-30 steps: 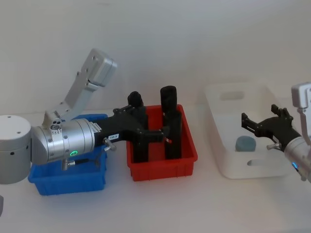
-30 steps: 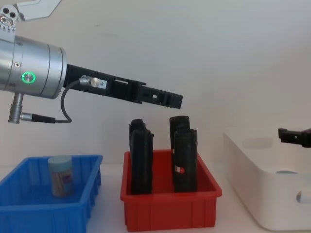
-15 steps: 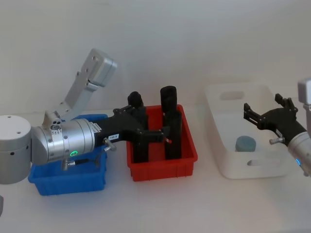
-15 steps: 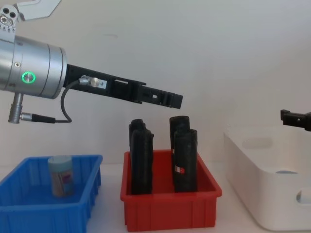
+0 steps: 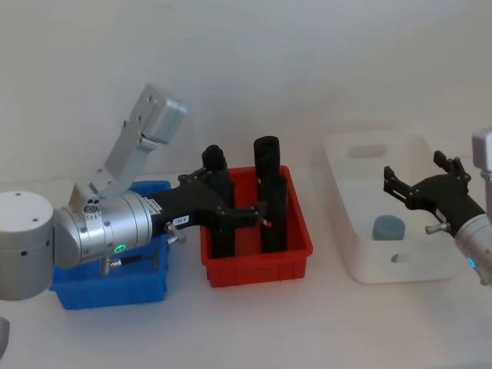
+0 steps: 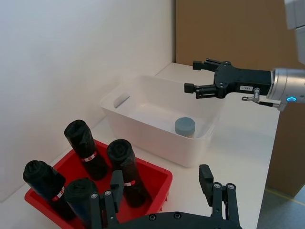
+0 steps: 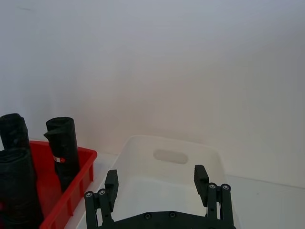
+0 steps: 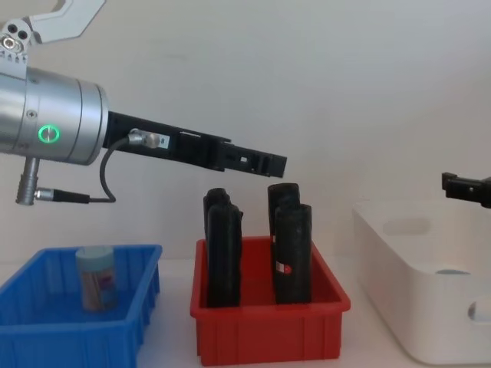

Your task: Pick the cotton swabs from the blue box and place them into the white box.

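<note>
Above the white box (image 5: 339, 164), my right gripper (image 5: 413, 171) hangs, fingers apart, one cotton swabs jar (image 5: 388, 227) below. My left gripper (image 6: 161, 183), fingers apart, hovers over the red bin (image 5: 257, 266).

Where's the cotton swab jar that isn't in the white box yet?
The cotton swab jar stands upright in the blue box on the robot's left in the chest view. The red bin is just to the right of that box.
</note>
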